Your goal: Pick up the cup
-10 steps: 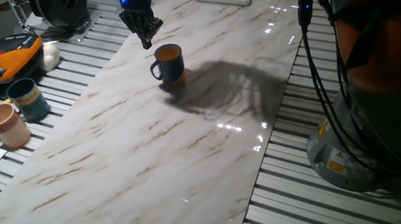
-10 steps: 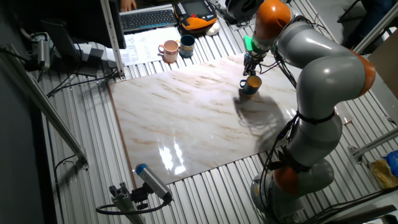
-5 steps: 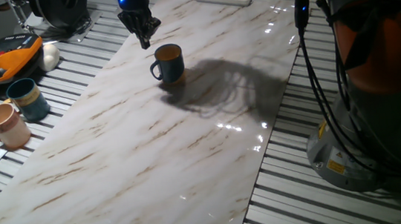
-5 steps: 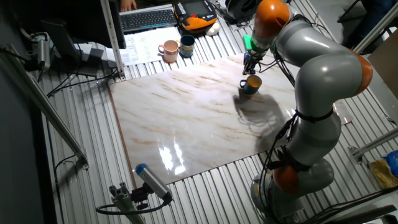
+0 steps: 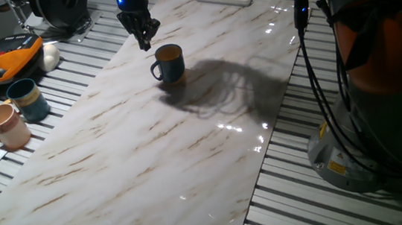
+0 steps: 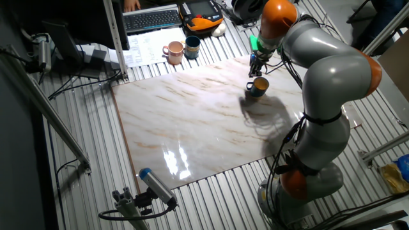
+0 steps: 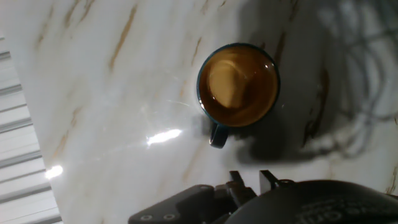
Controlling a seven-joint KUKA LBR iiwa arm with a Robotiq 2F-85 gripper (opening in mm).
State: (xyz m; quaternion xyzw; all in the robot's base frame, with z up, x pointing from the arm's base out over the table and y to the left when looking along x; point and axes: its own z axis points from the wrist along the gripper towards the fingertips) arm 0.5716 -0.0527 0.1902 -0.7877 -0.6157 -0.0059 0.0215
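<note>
dark navy-blue ceramic cup [image 5: 169, 63] with orange-tan inside stands upright on white marble-patterned tabletop [image 5: 152, 147]. two-finger gripper [image 5: 142, 39] hangs above, offset to handle side; fingers narrow, empty. needs shift over rim.

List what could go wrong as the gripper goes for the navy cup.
1. The gripper hovers off to the side of the cup, not over it; a straight descent would likely miss or clip the rim.
2. The marble tabletop looks glossy, so a nudged cup may slide.
</note>
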